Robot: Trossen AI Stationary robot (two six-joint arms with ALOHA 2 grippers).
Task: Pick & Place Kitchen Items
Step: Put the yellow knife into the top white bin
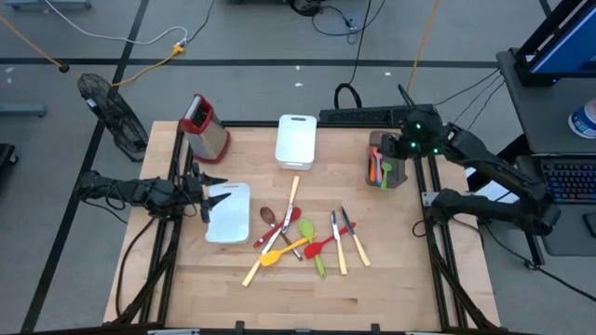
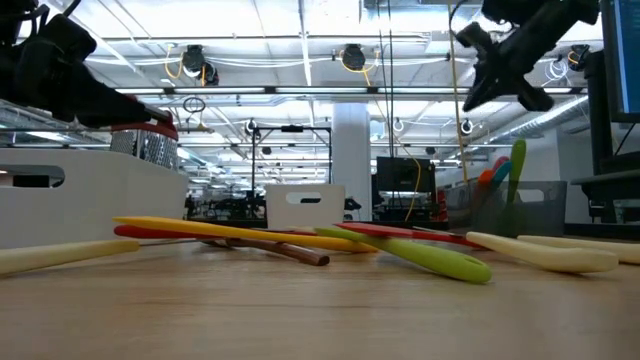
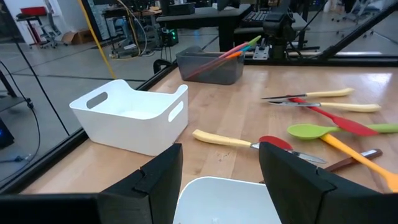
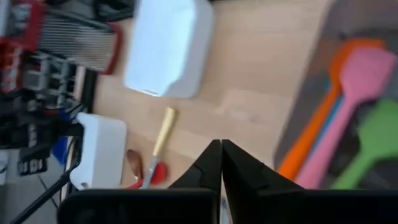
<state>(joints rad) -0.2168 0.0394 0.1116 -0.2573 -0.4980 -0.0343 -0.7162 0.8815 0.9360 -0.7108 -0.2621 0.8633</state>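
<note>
High view has the wooden worktop [image 1: 391, 288] with most of the kitchen items [image 1: 303, 240] scattered in a loose heap at about 6 o'clock from the white bin [image 1: 296, 141] — a yellow spoon [image 1: 275, 257], a lime green spoon [image 1: 312, 249], a red spatula [image 1: 326, 244], a brown wooden spoon [image 1: 268, 216] and a few pale-handled ones crossing over each other. A few more utensils — orange, pink and green ones — stand tilted in the dark grey holder [image 1: 384, 160] out at 3 o'clock from that bin.

The right gripper [image 1: 413, 144] is up above that holder, its jaws pressed together with nothing between them; the right wrist view shows the two dark tips touching, with the pink spatula [image 4: 348, 99], an orange one [image 4: 323, 118] and a green one [image 4: 373, 140] just beside them but not held.

The left gripper [image 1: 200, 197] sits at the 9 o'clock side of the worktop, hovering at the edge of a second white tray [image 1: 228, 212], jaws half open and empty — the left wrist view shows the tray rim right between them.

A steel box grater [image 1: 205, 126] with a red top stands at roughly 9 o'clock from the white bin, near the worktop's far left corner.

Low view shows the yellow and green spoons lying flat across the front, with the holder's utensils poking up behind.
</note>
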